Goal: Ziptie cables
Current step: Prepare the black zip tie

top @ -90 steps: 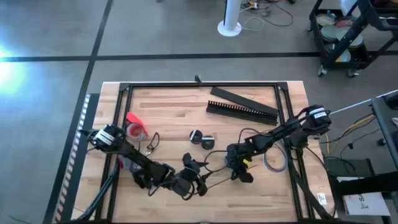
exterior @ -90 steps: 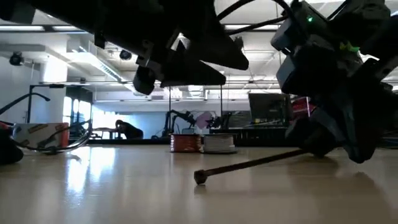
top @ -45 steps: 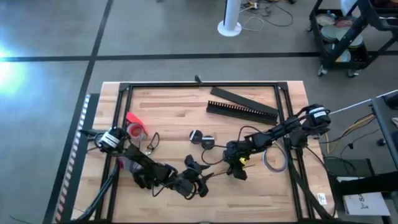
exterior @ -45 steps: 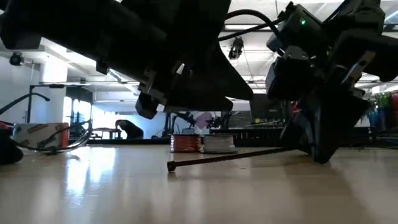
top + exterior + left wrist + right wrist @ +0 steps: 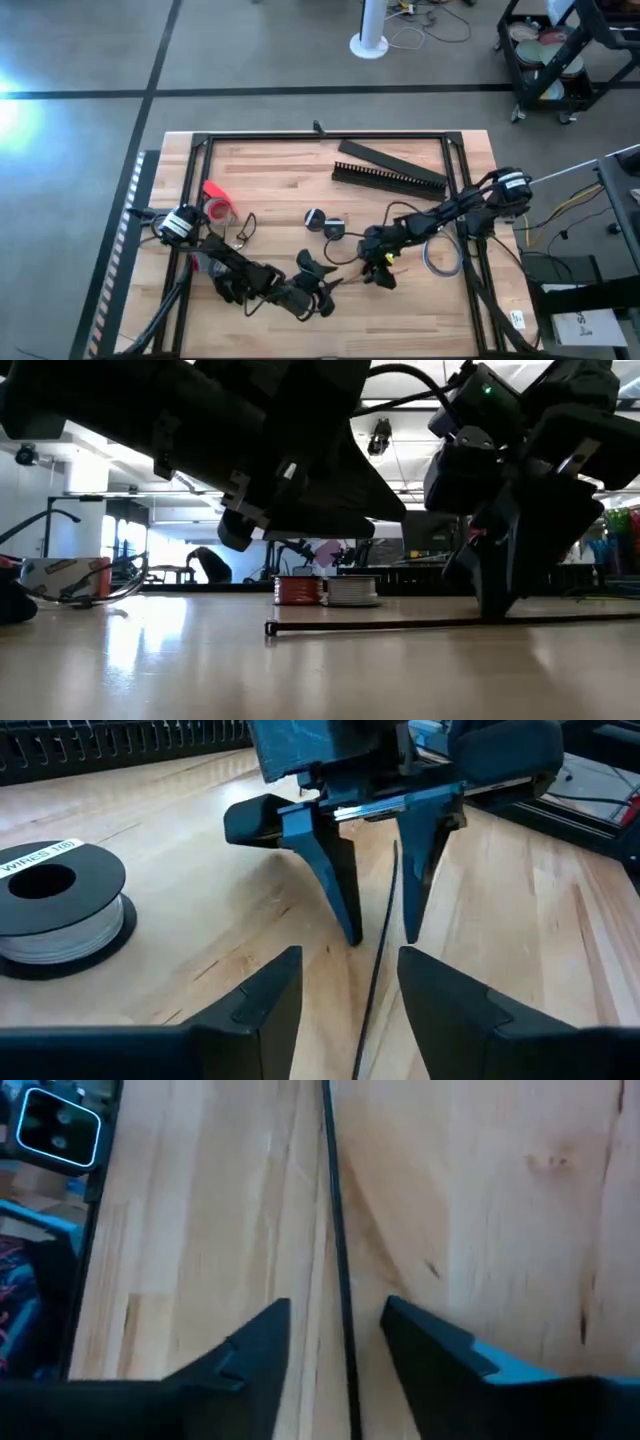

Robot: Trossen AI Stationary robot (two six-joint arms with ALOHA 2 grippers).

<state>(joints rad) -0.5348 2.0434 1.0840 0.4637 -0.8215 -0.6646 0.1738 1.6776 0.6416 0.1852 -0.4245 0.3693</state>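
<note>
I see the ziptie (image 5: 378, 955) lying flat on the table (image 5: 270, 180), running between my two grippers. My right gripper (image 5: 380, 935) straddles the strip partway along, fingers apart, tips at the wood, strip not clamped. My left gripper (image 5: 350, 990) faces it from along the strip, fingers also apart. A wire spool (image 5: 60, 915) stands beside the ziptie.

The ziptie (image 5: 400, 624), a thin straight black strip, lies flat on the table near its front. The grey cable coil (image 5: 441, 258) rests by the right edge; a black wire loop (image 5: 243, 229), seemingly, lies left.
</note>
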